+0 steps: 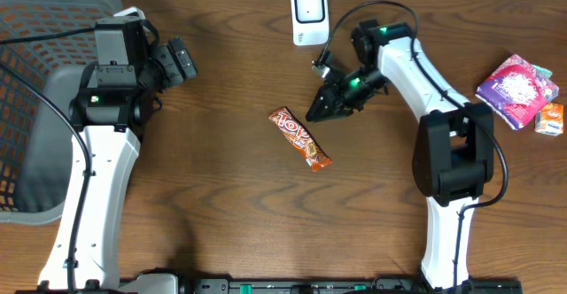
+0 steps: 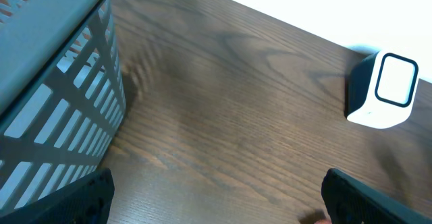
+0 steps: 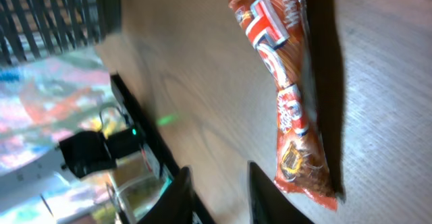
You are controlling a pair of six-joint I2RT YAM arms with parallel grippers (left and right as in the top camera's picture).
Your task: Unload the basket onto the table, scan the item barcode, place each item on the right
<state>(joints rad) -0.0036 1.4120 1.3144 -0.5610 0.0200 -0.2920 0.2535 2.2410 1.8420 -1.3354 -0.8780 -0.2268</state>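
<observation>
R gripper (image 1: 319,108): I see its jaws slightly apart, gripping nothing. Candy bar (image 1: 299,138) lies flat on the table (image 1: 221,197) just ahead of the R fingertips, not touching. Scanner (image 1: 308,15) sits behind that gripper, well apart from the bar. L gripper (image 1: 180,61): jaws wide apart, unloaded, beside basket (image 1: 35,28).

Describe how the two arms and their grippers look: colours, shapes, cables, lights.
Both arms are built alike: the left arm and right arm have smooth white links joined by blocky black joint housings. The left gripper and right gripper are black, with two dark fingers each. A thin black cable loops over the right arm, where small green lights glow.
</observation>
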